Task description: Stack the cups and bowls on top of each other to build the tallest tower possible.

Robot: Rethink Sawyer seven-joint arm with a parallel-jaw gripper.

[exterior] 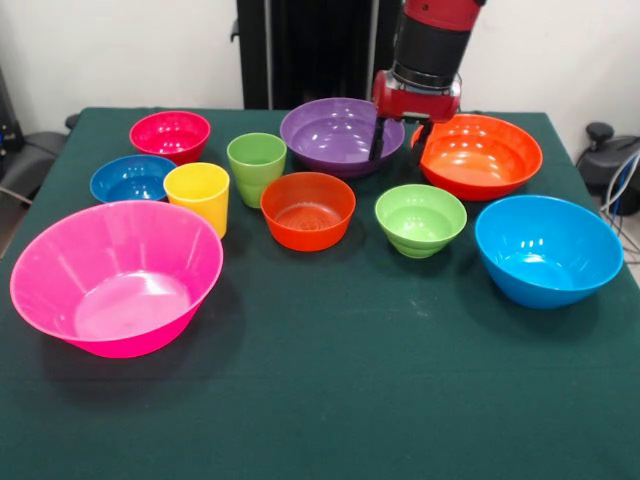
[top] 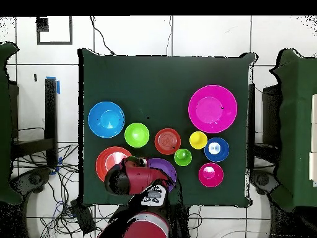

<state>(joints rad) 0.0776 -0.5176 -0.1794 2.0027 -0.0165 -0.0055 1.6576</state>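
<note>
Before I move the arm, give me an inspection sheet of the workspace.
Surface: green cloth covers the table; its near edge holds nothing.
Bowls: pink, purple, large orange, light blue, red, dark blue, orange-red, small green, all upright, none nested.
Cups: yellow and green, upright, side by side.
Tower: not started.
Clutter: nothing seen.
Gripper: between the purple and large orange bowls, its jaws apart, holding nothing.
Cables: loose wires on the floor beside the table.
Surroundings: chairs at both sides, tiled floor.
</note>
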